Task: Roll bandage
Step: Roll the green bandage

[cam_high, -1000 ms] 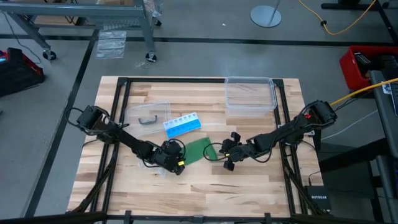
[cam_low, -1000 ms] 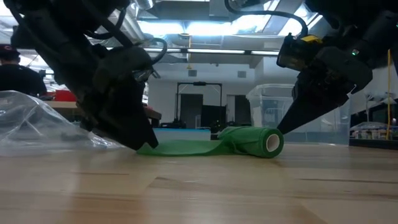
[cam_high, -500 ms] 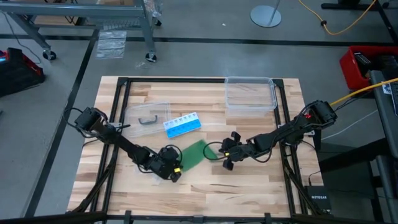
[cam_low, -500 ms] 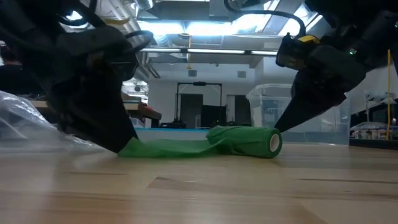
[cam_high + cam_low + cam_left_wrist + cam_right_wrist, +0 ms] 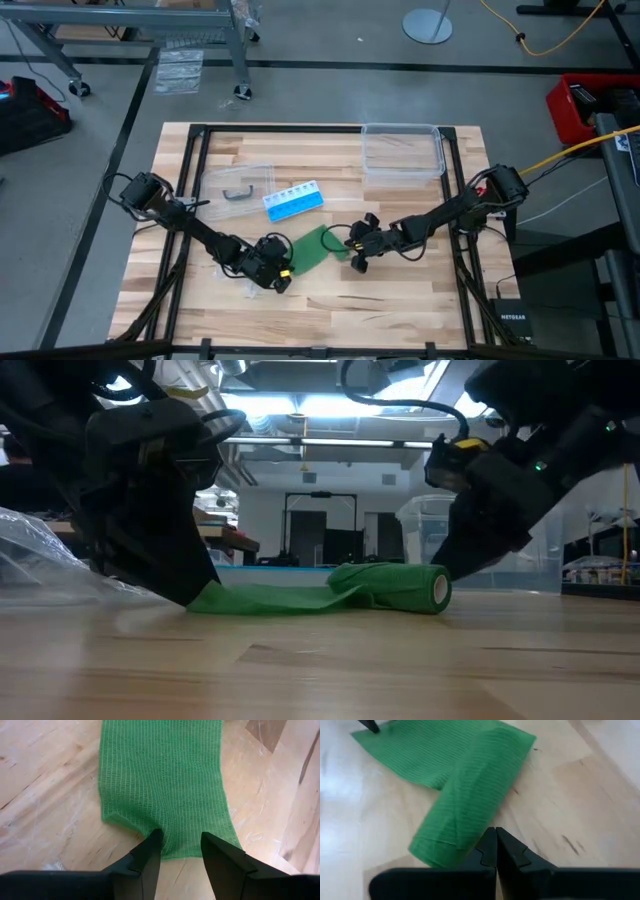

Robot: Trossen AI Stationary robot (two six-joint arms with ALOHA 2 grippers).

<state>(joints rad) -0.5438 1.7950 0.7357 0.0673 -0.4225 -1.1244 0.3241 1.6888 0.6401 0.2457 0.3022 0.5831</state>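
Note:
The green bandage [image 5: 315, 247] lies on the wooden table near its middle. Its right part is rolled up [image 5: 400, 587], and a flat tail runs from the roll toward the near left. My left gripper [image 5: 181, 840] stands open at the tail's free end, fingertips down on the cloth. My right gripper [image 5: 495, 832] is shut and stands at the right side of the rolled part [image 5: 470, 805]. In the high view the left gripper [image 5: 285, 268] and the right gripper [image 5: 352, 250] flank the bandage. My left gripper sets its two spread fingertips [image 5: 152, 842] on the tail's end edge [image 5: 177, 851], slanting down from the near left. The cloth between them lies flat on the table in one layer. My right gripper's shut fingertips [image 5: 492, 837] stand against the roll's side near one end [image 5: 462, 845], slanting down from the right. The roll rests on the table.
A blue and white pill organizer [image 5: 294, 200] and a clear bag with a dark item [image 5: 238, 187] lie behind the bandage. A clear plastic box [image 5: 402, 150] stands at the far right. Black frame rails [image 5: 190, 200] run along the table's sides. Bare wood lies toward the near edge.
My left gripper has moved toward the table's near left with the tail's end under its fingertips, drawing the tail out longer and flatter. My right gripper has come down and leftward, up against the roll. The roll itself has hardly shifted.

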